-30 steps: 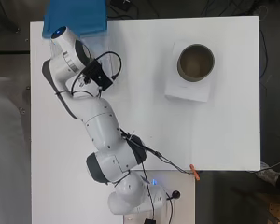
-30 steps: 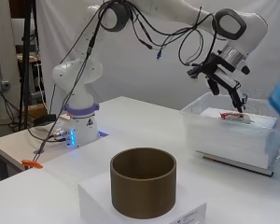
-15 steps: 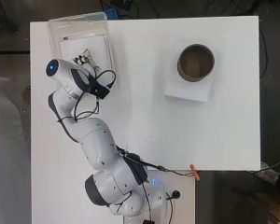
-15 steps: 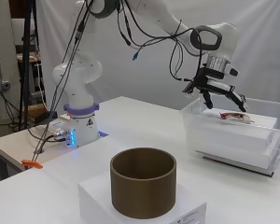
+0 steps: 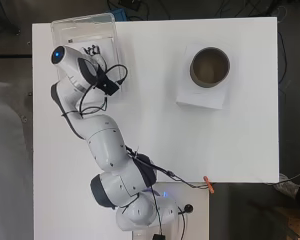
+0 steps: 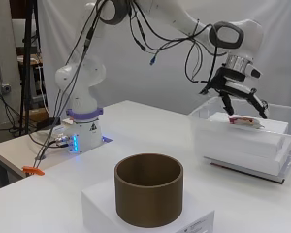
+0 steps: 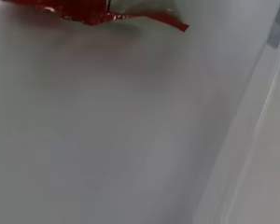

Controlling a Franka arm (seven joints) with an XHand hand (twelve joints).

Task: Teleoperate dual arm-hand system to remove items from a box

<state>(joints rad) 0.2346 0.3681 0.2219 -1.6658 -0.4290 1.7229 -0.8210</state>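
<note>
White tabletop (image 5: 155,150) filled most of what you had in front of you, with pale curtains behind it in the side view. Your arm (image 6: 174,19) rose from its base well behind the hand and arched over the table to bring the hand (image 6: 236,91) above the clear box (image 6: 242,141). That box sat directly under the hand, at the table's far corner from the base, and white foam slabs (image 6: 242,133) were stacked inside it. Well away from the hand, across the table, a brown cylinder (image 5: 210,66) stood upright on a flat white block (image 5: 202,97). Your hand pointed downward with its fingers (image 6: 258,104) spread and fairly straight, so it was open and held nothing. Just below the fingertips lay the red packet (image 6: 243,121), flat on the top foam slab; from the side view you could not tell whether a fingertip touched it. The wrist view showed that packet (image 7: 88,14) very close, cut off at the edge, with bare white foam filling most of the rest and the clear box wall at the right. From overhead the hand was mostly hidden under the wrist, with only dark fingers (image 5: 92,50) showing over the box (image 5: 82,25). Far behind the hand, near the base, a small orange clip (image 5: 208,183) lay at the table's edge.
</note>
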